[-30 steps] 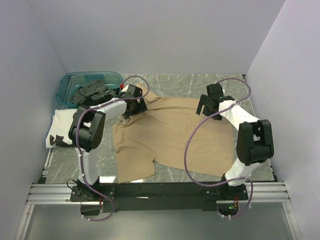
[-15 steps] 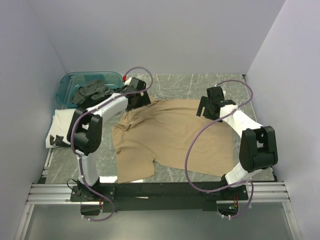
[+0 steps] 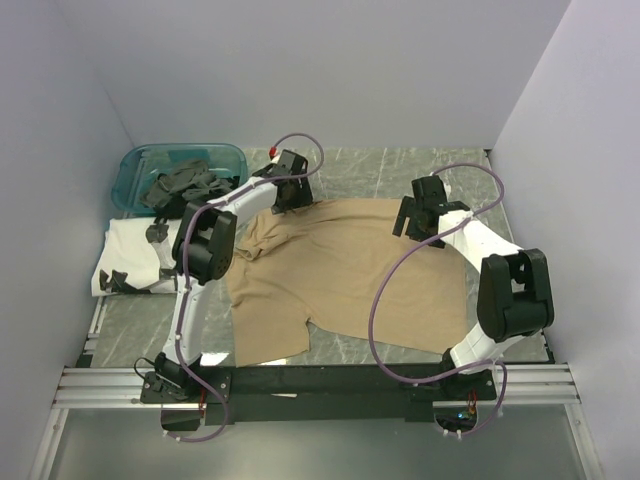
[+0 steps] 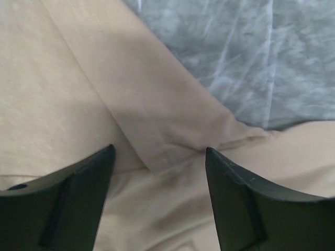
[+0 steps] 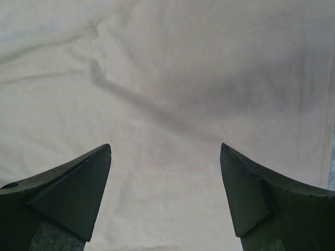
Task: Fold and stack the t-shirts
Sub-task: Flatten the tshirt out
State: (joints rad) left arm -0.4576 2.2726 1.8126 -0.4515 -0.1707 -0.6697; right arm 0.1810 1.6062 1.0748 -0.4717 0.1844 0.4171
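Note:
A tan t-shirt (image 3: 340,270) lies spread over the middle of the table. My left gripper (image 3: 290,192) is at its far left corner. In the left wrist view the left gripper (image 4: 159,151) has its jaws apart, straddling a folded hem edge of the tan t-shirt (image 4: 172,141). My right gripper (image 3: 415,218) hovers over the shirt's far right part. It is open above flat tan cloth (image 5: 167,94), with nothing between the fingers of the right gripper (image 5: 165,149). A white t-shirt with dark print (image 3: 130,255) lies at the left edge. Dark t-shirts (image 3: 185,185) spill from the tub.
A teal see-through tub (image 3: 150,160) stands at the back left. Grey marble table (image 3: 390,165) shows behind the tan shirt and in the left wrist view as table (image 4: 251,63). Pale walls close in the left, back and right sides.
My left gripper has moved farther back and to the right along the tan shirt's far edge, and its jaws have narrowed somewhat. The right gripper has barely moved.

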